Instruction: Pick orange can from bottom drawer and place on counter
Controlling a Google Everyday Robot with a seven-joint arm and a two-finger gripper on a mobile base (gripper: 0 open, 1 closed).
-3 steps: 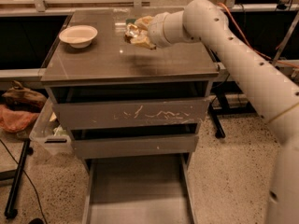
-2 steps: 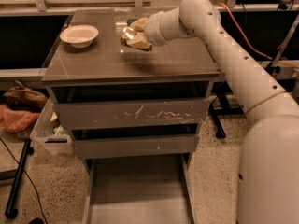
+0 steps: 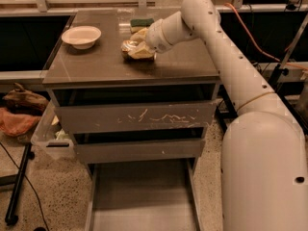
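The orange can (image 3: pixel 128 45) lies sideways between the fingers of my gripper (image 3: pixel 137 47), low over the middle of the counter (image 3: pixel 96 64); I cannot tell whether it touches the top. The gripper's pale yellow fingers (image 3: pixel 140 53) are closed around the can, and the white arm reaches in from the right. The bottom drawer (image 3: pixel 142 196) is pulled open below, and its flat grey floor shows nothing on it.
A white bowl (image 3: pixel 82 35) sits on the counter's left side. A green-and-yellow sponge (image 3: pixel 142 22) lies at the back, just behind the gripper. The scratched upper drawer (image 3: pixel 134 115) and the middle drawer (image 3: pixel 139 149) are closed. A bin and a stand leg are on the floor at left.
The gripper with the can has moved slightly left and lower, toward the counter top. The drawers have not moved.
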